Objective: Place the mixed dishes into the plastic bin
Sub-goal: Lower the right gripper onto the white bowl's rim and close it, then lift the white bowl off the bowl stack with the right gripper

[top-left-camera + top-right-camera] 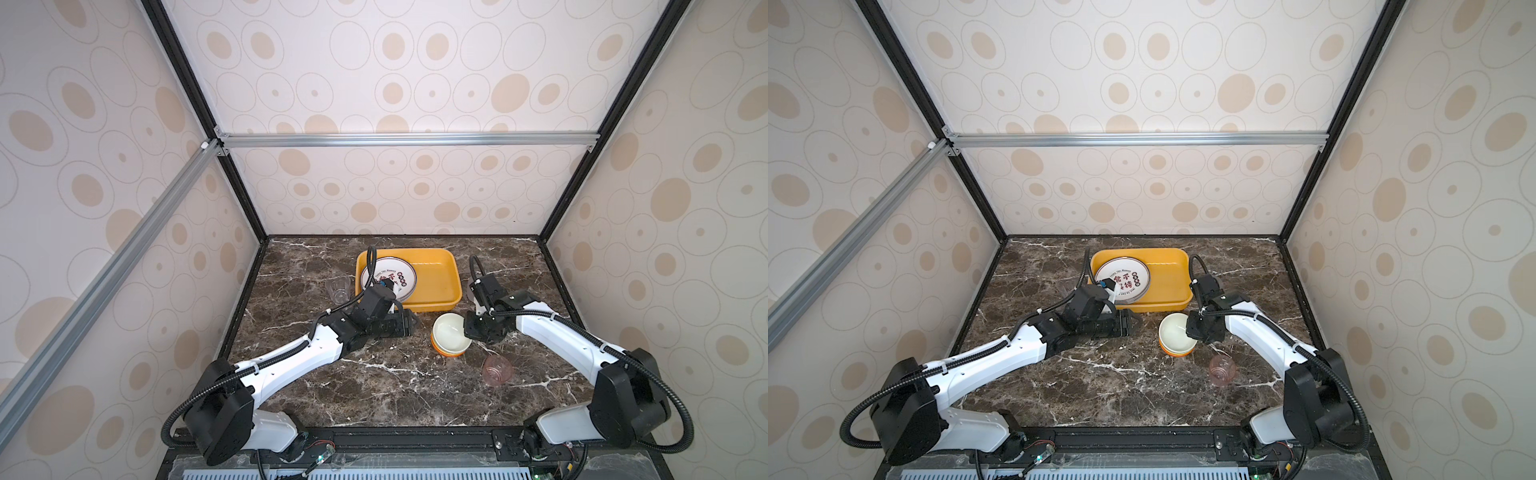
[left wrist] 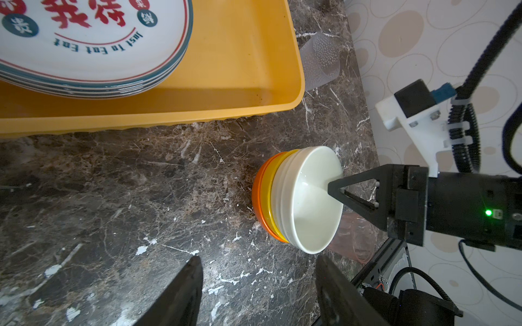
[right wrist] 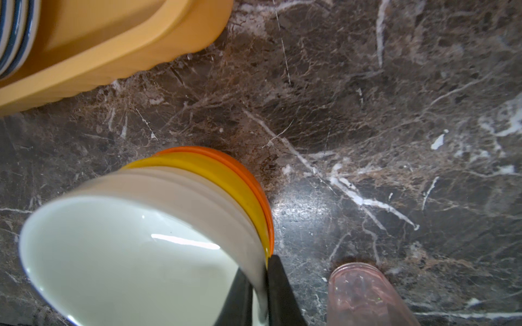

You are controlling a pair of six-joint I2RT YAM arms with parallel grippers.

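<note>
Right pincer [image 3: 258, 271] clamps the glossy cream bowl [image 3: 127, 254] by its thin rim — left pincer [image 2: 258, 259] apart, empty.

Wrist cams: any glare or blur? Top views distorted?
Right wrist view: glare streak inside the white bowl, pink cup soft. Left wrist view: left gripper blurred, plate lettering sharp. Both top views: wide-angle, frame posts splay outward.

yellow-orange plastic bin [image 1: 436, 278]: 1 | round white printed plates [image 1: 1121, 276]: stack, number unclear | nested round bowls [image 1: 451, 334]: 3 | clear plastic cup [image 1: 338, 288]: 1 | grey cup [image 2: 320, 60]: 1 | pink cup [image 1: 496, 370]: 1
</note>
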